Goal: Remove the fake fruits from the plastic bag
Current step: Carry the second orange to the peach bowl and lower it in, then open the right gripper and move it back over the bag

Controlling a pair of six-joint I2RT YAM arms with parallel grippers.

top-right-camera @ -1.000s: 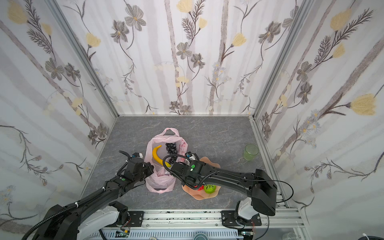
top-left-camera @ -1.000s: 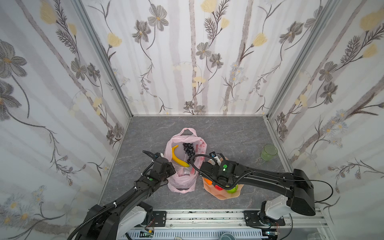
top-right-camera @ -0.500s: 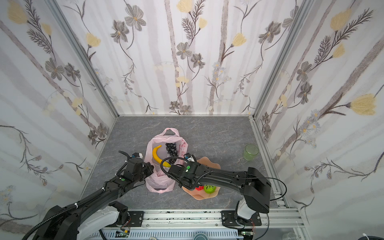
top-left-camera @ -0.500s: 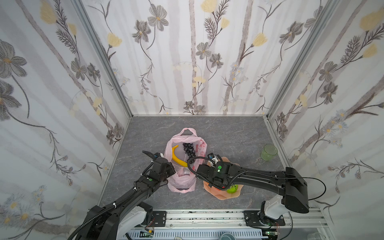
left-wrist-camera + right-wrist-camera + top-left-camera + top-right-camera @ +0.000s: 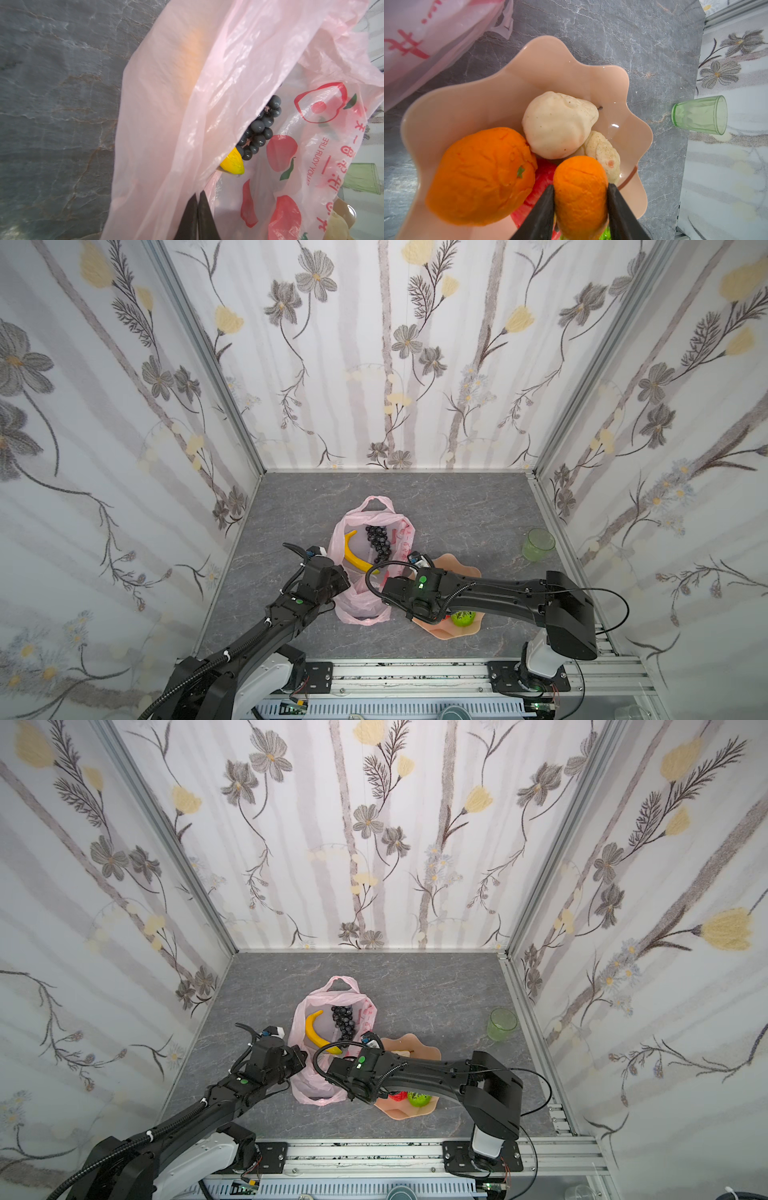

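The right gripper [image 5: 580, 186] grasps a small orange [image 5: 580, 203] between its fingers, low over the peach plate [image 5: 467, 99] just beside the plastic bag [image 5: 361, 605], on the right arm's side. A larger orange [image 5: 481, 176], a red apple [image 5: 543, 178], two pale fruits [image 5: 556, 124] and a green fruit [image 5: 463, 617] already crowd that plate, so an orange let go onto the heap would likely roll over the low scalloped rim onto the table [image 5: 457, 506]. The left gripper [image 5: 197, 216] is clenched on the bag's left edge, holding the mouth up. The film is thin and slick, and if it slips the mouth should fall shut over what remains inside. There the banana [image 5: 353, 556] lies flat, its long axis running from the bag's far handle toward the plate, with the stem at the far end. The grape bunch [image 5: 379, 541] lies beside it, lengthwise along the bag. A green cup [image 5: 538, 544] stands well apart from the bag, beyond the plate
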